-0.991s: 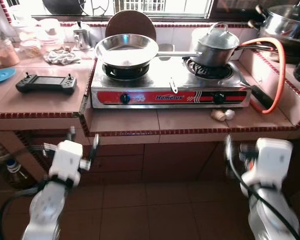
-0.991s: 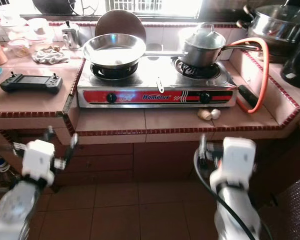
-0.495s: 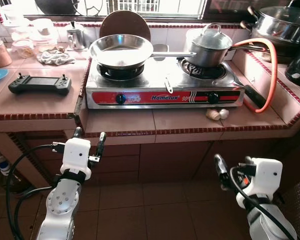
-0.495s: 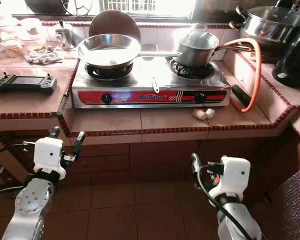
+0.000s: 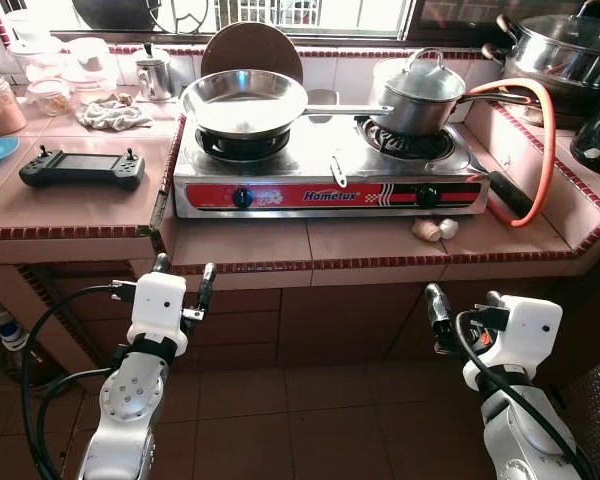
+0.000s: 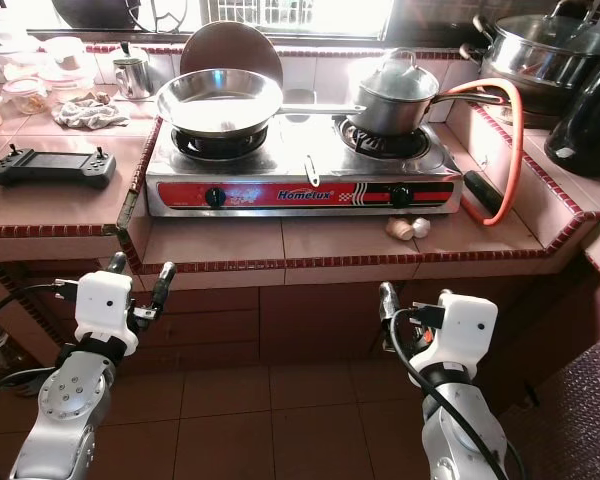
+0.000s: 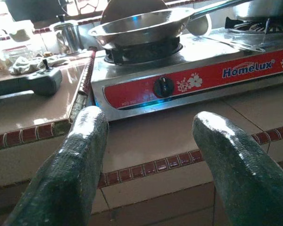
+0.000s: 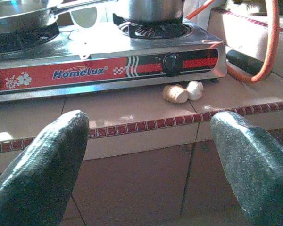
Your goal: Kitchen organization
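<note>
stove (image 5: 330,180) sitting on table (image 5: 380,240), pan (image 5: 245,100) on its 10 o'clock burner, pot (image 5: 425,95) at 2 o'clock | garlic (image 5: 435,229) lying just off stove's 5 o'clock corner | left gripper (image 5: 183,283) hovering in front of table edge, fingers wide, holding nothing | right gripper (image 8: 146,155) likewise, fingers wide, facing garlic

Big pot (image 5: 570,45) cut off top-right

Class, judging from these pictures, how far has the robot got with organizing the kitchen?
Nothing looks done yet. Both grippers, left gripper and right gripper, hang open and empty in front of the counter edge. Frying pan, lidded pot, controller and garlic are all untouched.
</note>
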